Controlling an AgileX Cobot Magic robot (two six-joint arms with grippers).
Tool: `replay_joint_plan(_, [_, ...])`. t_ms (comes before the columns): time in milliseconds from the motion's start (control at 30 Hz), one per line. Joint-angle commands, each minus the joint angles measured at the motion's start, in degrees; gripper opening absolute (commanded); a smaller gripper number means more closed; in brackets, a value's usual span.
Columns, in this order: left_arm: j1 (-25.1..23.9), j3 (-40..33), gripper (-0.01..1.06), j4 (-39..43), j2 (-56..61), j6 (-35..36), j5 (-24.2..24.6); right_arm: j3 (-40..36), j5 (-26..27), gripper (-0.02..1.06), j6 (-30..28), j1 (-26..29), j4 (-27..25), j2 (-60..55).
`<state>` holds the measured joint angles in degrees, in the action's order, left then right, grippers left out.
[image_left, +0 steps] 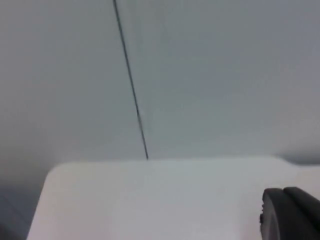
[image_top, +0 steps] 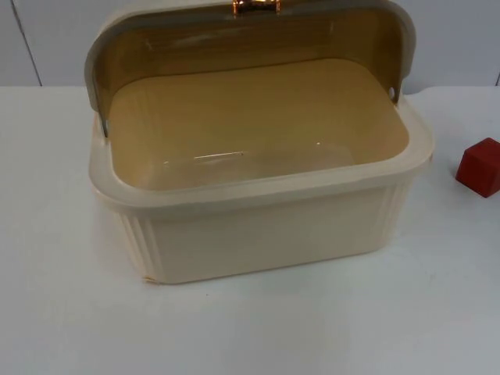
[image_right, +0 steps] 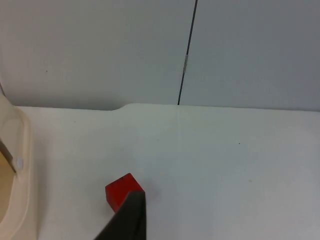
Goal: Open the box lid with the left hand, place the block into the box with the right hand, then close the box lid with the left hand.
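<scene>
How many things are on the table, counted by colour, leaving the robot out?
Cream: 1, the box with its lid standing open
Red: 1, the block beside it on the table
Total: 2

Right end effector (image_right: 131,220) above table.

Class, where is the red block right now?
In the top view, the red block sits on the white table, right of the open box, apart from it.
</scene>
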<state>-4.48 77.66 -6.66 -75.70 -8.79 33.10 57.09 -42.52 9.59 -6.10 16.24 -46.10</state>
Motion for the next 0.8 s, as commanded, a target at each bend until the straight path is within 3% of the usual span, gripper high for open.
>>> replay_joint_plan(0, [-0.2,-4.9,0.00,2.4,0.6,3.5,-1.0,0.5,0.5,1.05,0.3,0.1,-0.1,0.0])
replay_joint_plan(67, [-0.2,-6.3,0.01,2.8,0.6,4.5,-1.7,0.5,0.4,1.05,0.2,0.1,-0.1,0.0])
replay_joint_plan(167, [-0.2,-8.8,0.14,2.8,0.6,4.6,-3.5,0.5,0.4,1.05,0.2,0.1,-0.1,0.0])
replay_joint_plan(200, [-0.2,-8.8,0.14,2.8,0.6,4.6,-3.5,0.5,0.4,1.05,0.2,0.1,-0.1,0.0])
replay_joint_plan(300, [-0.2,-8.9,0.46,2.8,0.6,5.9,-3.3,0.5,0.4,1.05,0.4,0.1,-0.1,0.0])
replay_joint_plan(367, [-0.1,-8.9,0.85,2.6,0.8,5.9,-2.6,0.5,0.4,1.05,0.4,0.1,-0.1,0.0])
replay_joint_plan(400, [-0.1,-8.9,0.85,2.6,0.8,5.9,-2.6,0.5,0.4,1.05,0.4,0.1,-0.1,0.0])
replay_joint_plan(433, [0.0,-8.9,1.05,2.6,0.8,5.7,-1.8,0.5,0.4,1.05,0.4,0.1,-0.1,0.0])
replay_joint_plan(567, [1.6,-8.9,1.05,2.4,0.8,0.4,0.7,0.5,0.4,1.05,0.6,0.1,0.0,0.0])
replay_joint_plan(767, [2.2,-8.8,1.05,0.0,0.8,0.1,0.7,0.5,0.8,1.05,0.6,0.1,0.1,-0.4])
